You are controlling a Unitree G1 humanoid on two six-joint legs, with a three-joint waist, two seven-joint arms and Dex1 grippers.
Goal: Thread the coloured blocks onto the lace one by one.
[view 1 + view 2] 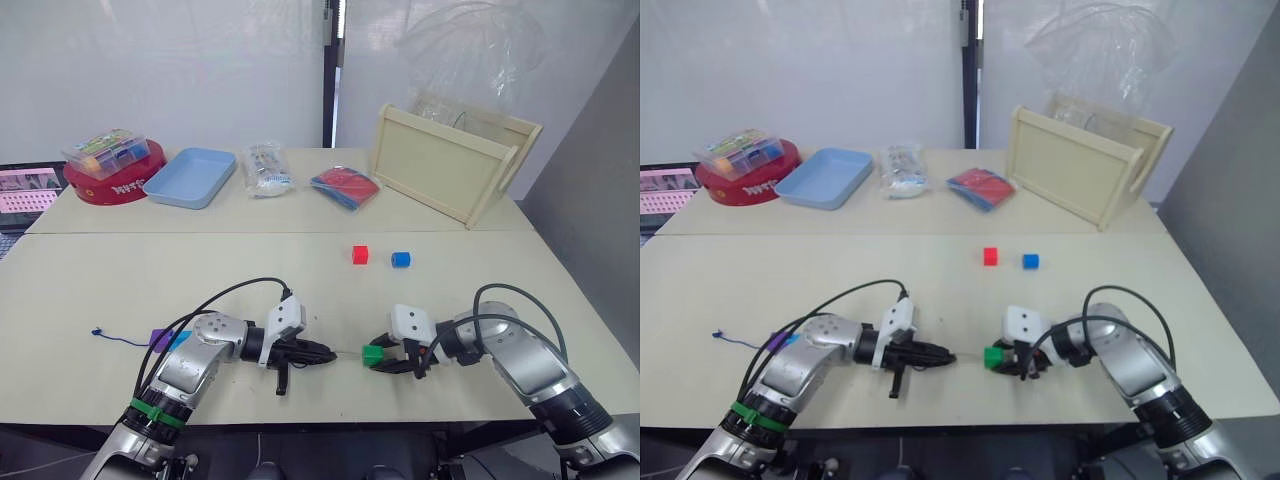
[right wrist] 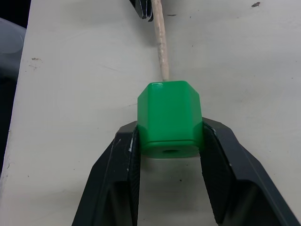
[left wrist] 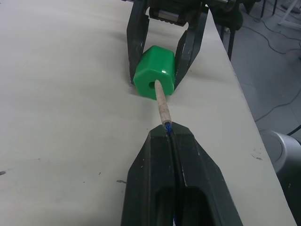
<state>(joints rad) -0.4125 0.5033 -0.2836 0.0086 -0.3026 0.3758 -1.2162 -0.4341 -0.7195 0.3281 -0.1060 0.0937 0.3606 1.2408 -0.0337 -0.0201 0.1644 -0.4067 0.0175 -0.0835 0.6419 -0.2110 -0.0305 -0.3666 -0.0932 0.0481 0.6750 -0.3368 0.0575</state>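
Now my right gripper (image 2: 169,141) clamps the green block (image 2: 168,117) while my left gripper (image 3: 170,134), pinched on the lace (image 3: 168,128), has its pale tip (image 3: 161,101) just at the mouth of the hole, not yet in.

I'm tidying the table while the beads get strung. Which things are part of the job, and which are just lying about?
Part of the job:
green block, held by the right gripper
lace tip, held by the left gripper
red block
blue block
purple block
cyan block

Lying about:
blue tray
wooden crate
clear box
plastic packets
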